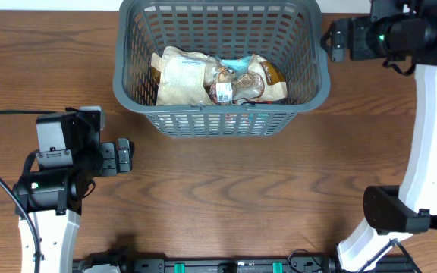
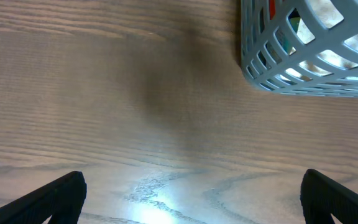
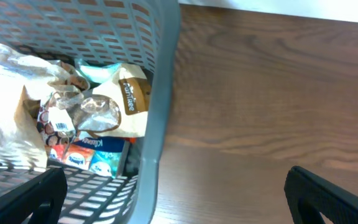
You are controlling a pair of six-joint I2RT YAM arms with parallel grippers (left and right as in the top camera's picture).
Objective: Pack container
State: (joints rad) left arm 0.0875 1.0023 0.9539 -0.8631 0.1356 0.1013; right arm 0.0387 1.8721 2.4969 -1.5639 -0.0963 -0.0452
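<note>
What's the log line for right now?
basket: packets inside | left gripper: open, empty, apart from basket | right gripper: open, empty, beside basket

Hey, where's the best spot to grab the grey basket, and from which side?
Grip the basket by its rim on the short wall beside the right tool, probably coming down from above with one finger inside, one outside. The rim is thin and upright, and the packets lie low on the floor, leaving it clear.

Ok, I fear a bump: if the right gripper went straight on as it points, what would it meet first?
Probably the container: its side wall lies ahead of the right gripper, between the open fingers; depth is unclear.
</note>
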